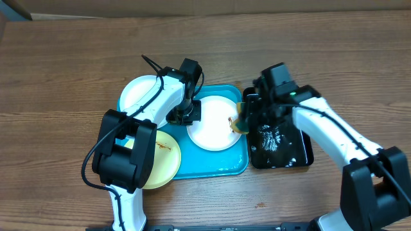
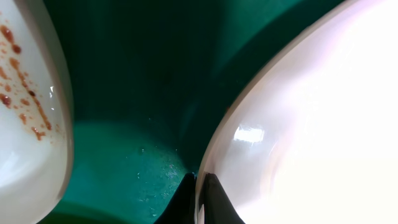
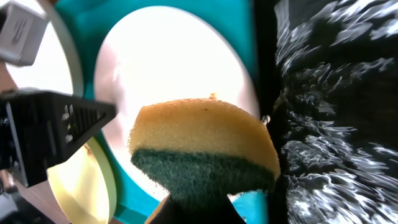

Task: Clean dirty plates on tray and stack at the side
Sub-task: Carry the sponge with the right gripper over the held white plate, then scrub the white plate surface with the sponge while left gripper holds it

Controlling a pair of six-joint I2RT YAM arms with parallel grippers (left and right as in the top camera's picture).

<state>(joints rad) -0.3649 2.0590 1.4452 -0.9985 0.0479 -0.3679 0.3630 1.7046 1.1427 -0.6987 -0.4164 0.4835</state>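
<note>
So the bit that matters: the middle plate (image 1: 212,128) sits on the right half of the tray (image 1: 218,163), right between the two arms. The left gripper (image 1: 185,115) is pressed together on that plate's left rim, and in the left wrist view the rim runs up between its fingers. The right gripper (image 3: 193,210) is clamped on the sponge (image 3: 205,146), which is at the plate's right edge, just beside the black tray (image 1: 282,144). Can't tell if it's actually touching the plate.

The small brown smear (image 1: 230,120) is on the plate's right part, pretty much next to the sponge. So the right arm is the nearer one for the wipe. I'd guess the stroke runs leftward, toward the left gripper.

Room-wise there's open plate between the grippers, but the tray rim and black tray crowd the right. The far plate (image 1: 144,93) and yellow plate (image 1: 160,160) are on the left, partly under the left arm, both hanging off the tray's edge. The desk (image 1: 64,64) out left looks open enough for stacking.
</note>
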